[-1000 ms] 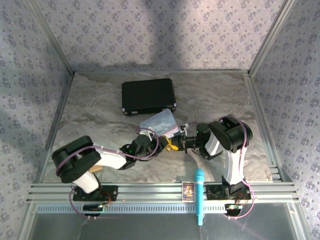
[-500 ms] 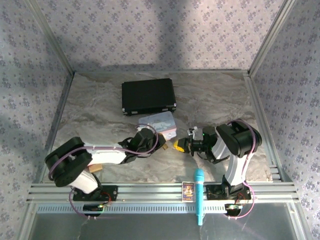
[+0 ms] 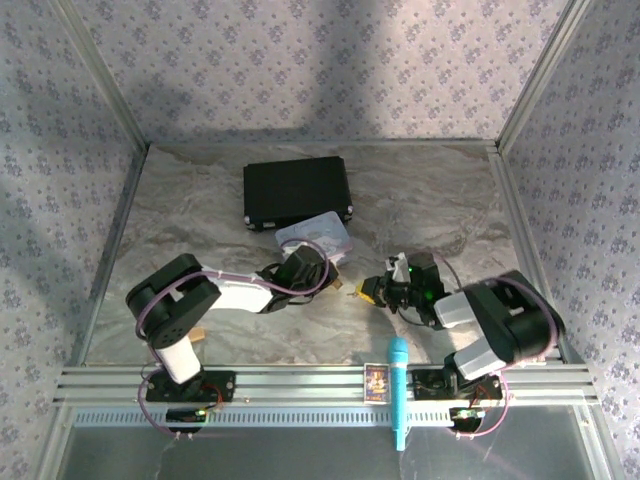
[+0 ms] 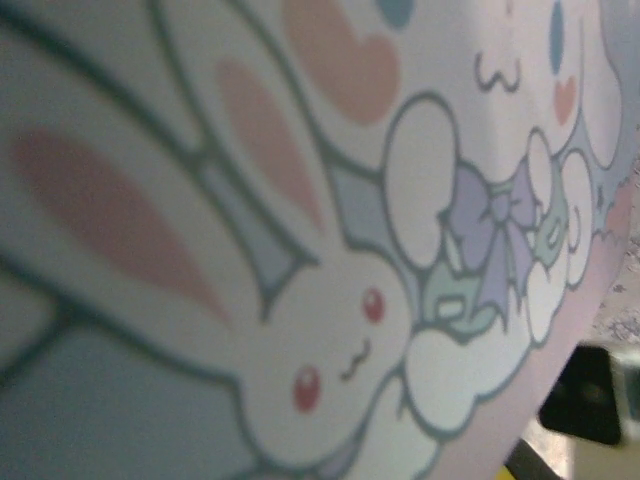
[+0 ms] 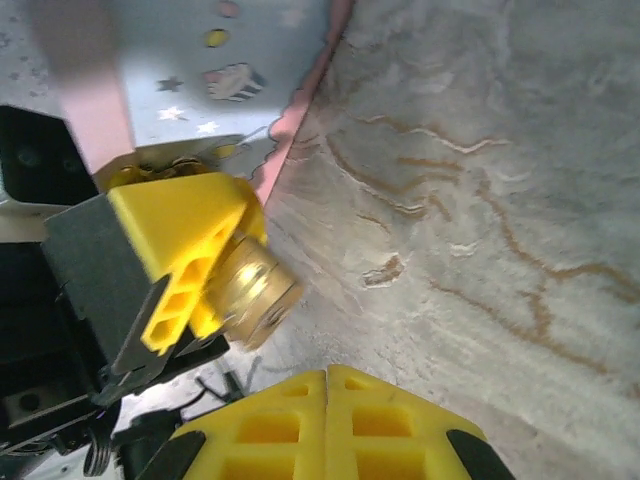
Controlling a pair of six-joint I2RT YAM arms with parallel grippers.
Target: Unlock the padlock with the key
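Your two end effectors met tip to tip a second ago; now the right end effector (image 3: 369, 294) has backed away, so I'd judge the thin pale-metal key isn't seated yet. The left end effector (image 3: 336, 283) looks clamped on the tiny brass-yellow padlock (image 5: 250, 290), held beside the pastel cartoon-printed tin (image 3: 318, 236) over the marbled tabletop (image 3: 200, 210), round brass end outward, shackle hidden. The right's yellow fingers (image 5: 390, 395) press together; whether they pinch the key you cannot tell.
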